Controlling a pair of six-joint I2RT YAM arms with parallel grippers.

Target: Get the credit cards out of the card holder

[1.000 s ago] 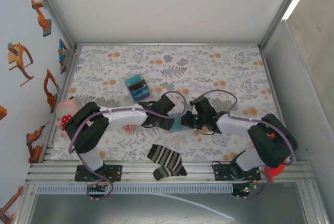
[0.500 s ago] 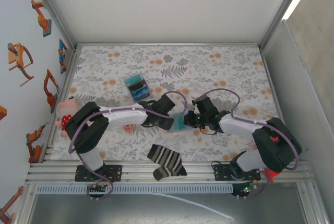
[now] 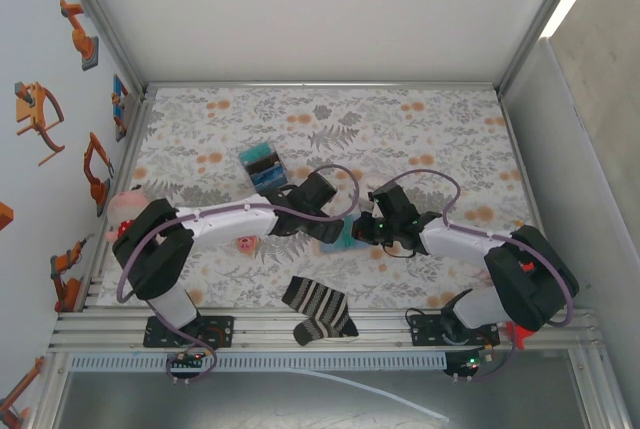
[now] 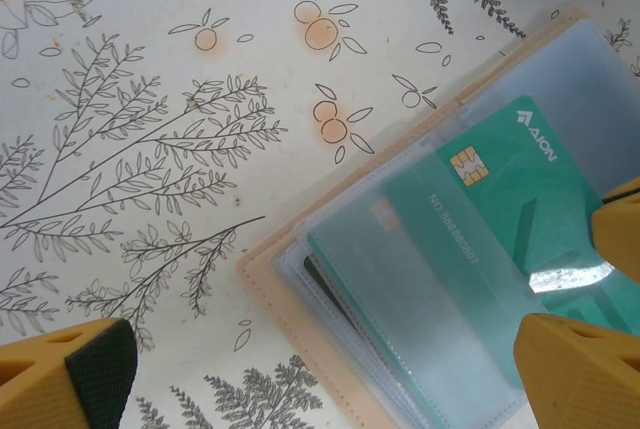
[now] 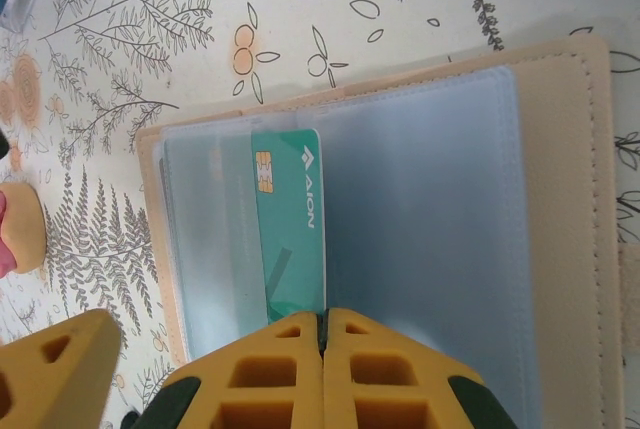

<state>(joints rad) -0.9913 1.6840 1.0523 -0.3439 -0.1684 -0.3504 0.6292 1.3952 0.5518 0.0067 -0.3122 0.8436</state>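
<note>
found card holder [image 5: 560, 199] opened flat on floral cloth [image 4: 150, 69], clear sleeves facing up. holds one teal credit card [image 5: 290, 219]: chip + logo end poking out of a sleeve, rest blurred under plastic. more sleeves stacked beneath, contents unclear. beyond-left of holder, spotted clear box [image 3: 262, 169] w/ teal + blue stuff inside.

pressed together at card's end nearest its own cam: right gripper [image 5: 322, 349], tips on or just over card. can't tell if card is nipped. spread wide over holder's corner: left gripper [image 4: 325, 374], pinching nothing.

plenty of bare cloth beyond holder up to far wall, and off to its right. tighter on near side: striped sock [image 3: 320, 309] betw holder and front rail, partly lapping over rail. well left of holder, at cloth edge, pink toy [image 3: 125, 214].

vs 1 s ago: left wrist shifted a bit twd far side, its elbow swung back + left. right gripper slid slightly rightward along holder. box, sock, toy unmoved.
</note>
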